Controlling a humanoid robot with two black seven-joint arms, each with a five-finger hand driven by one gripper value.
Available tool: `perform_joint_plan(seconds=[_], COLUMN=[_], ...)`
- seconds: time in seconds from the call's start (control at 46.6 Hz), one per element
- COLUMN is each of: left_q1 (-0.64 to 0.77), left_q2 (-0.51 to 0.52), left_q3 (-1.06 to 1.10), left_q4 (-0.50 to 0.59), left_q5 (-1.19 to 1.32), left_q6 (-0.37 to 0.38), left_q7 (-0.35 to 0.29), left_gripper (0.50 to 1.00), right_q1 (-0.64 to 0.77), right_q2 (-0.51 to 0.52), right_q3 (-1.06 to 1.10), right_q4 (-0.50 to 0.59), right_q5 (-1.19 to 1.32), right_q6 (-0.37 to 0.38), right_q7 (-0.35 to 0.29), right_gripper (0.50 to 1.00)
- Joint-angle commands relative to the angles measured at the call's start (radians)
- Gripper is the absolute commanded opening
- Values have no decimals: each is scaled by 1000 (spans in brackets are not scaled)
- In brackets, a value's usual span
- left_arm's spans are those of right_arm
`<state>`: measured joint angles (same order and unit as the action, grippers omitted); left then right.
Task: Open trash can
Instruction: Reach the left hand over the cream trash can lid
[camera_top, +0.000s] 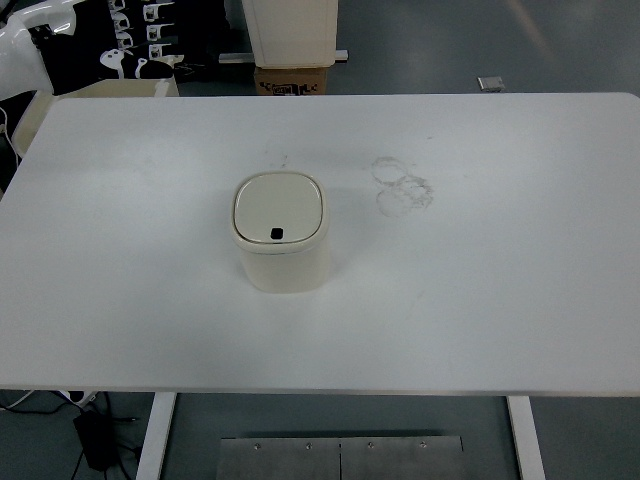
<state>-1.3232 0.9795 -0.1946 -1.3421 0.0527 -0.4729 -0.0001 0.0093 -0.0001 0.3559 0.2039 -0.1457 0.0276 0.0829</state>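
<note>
No legible text, label, brand or number. Print on the cardboard box (291, 81) beyond the surface (520, 300) is too blurred to read.

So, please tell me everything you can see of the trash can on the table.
The trash can is small, cream and looks like plastic, with a rounded-square body. Its lid is shut and lies flat, with a small dark button near the front edge. It stands upright near the middle of the white table. Nothing else touches it; a robot hand is in view at the top left.
</note>
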Motion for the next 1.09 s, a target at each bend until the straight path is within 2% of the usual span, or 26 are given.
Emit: perform_joint_plan(seconds=[0.0, 0.15, 0.322, 0.558, 0.815, 0.987, 1.072], left_q1=[-33, -102, -157, -240, -278, -294, -294], left_q2=[24, 45, 45, 25, -77, -137, -156], left_q3=[21, 60, 84, 170, 258, 262, 264], left_q4=[-38, -74, -117, -175, -175, -177, -177], left_q5=[32, 70, 202, 369, 418, 418, 418], left_q6=[-26, -78, -125, -138, -138, -138, -138], left_q7=[72, 169, 180, 180, 183, 282, 299], left_gripper=[1000, 1000, 1000, 1000, 1000, 1000, 1000], right_q1=[0, 0, 0, 0, 0, 0, 0], right_q2=[0, 0, 0, 0, 0, 0, 0], right_q3=[0, 0, 0, 0, 0, 0, 0], right_q4=[0, 0, 0, 0, 0, 0, 0], right_q5=[0, 0, 1, 0, 0, 0, 0], right_q6=[0, 0, 0, 0, 0, 0, 0], right_q7=[0, 0, 0, 0, 0, 0, 0], right_gripper=[993, 993, 993, 993, 993, 993, 993])
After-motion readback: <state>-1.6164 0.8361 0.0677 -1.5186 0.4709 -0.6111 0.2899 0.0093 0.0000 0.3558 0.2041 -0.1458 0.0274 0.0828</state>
